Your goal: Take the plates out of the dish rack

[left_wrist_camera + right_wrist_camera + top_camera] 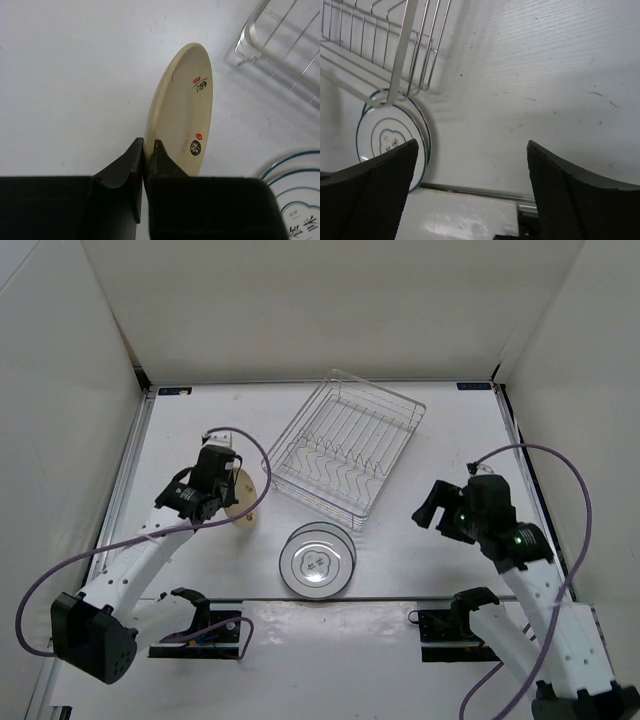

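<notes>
My left gripper (228, 502) is shut on the rim of the tan plate (243, 495), held on edge left of the dish rack (345, 445); the left wrist view shows my gripper (149, 144) pinching the tan plate (182, 107) above the table. Two white plates with dark rim rings (317, 560) lie stacked flat on the table in front of the rack, also in the right wrist view (390, 137). The wire rack holds no plates. My right gripper (432, 508) is open and empty, right of the stack; it also shows in the right wrist view (472, 150).
The rack's corner (280, 45) shows at the upper right in the left wrist view, and its wires (385, 50) at the upper left in the right wrist view. White walls enclose the table. A metal strip (320, 600) runs along the near edge.
</notes>
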Action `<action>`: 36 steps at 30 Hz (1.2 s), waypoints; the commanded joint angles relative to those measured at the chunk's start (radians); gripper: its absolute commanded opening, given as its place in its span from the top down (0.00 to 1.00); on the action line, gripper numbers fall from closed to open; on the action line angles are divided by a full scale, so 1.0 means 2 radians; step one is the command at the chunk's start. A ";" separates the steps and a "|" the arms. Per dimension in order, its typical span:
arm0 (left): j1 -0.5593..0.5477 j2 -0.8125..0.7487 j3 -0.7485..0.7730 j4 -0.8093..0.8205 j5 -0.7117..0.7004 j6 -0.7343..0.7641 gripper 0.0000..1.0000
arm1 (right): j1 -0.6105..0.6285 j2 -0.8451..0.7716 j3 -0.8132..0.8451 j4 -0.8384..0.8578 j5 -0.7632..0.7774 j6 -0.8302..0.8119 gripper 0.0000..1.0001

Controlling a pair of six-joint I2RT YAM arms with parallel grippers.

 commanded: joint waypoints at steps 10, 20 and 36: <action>0.060 -0.077 -0.151 0.012 0.066 -0.092 1.00 | 0.002 0.231 0.074 0.180 0.026 0.074 0.10; 0.056 -0.067 -0.253 0.039 0.078 -0.187 0.70 | 0.002 0.383 0.175 0.193 0.052 0.050 0.10; 0.052 -0.094 -0.301 0.030 0.076 -0.197 0.03 | 0.004 0.653 0.373 0.064 0.034 -0.053 0.61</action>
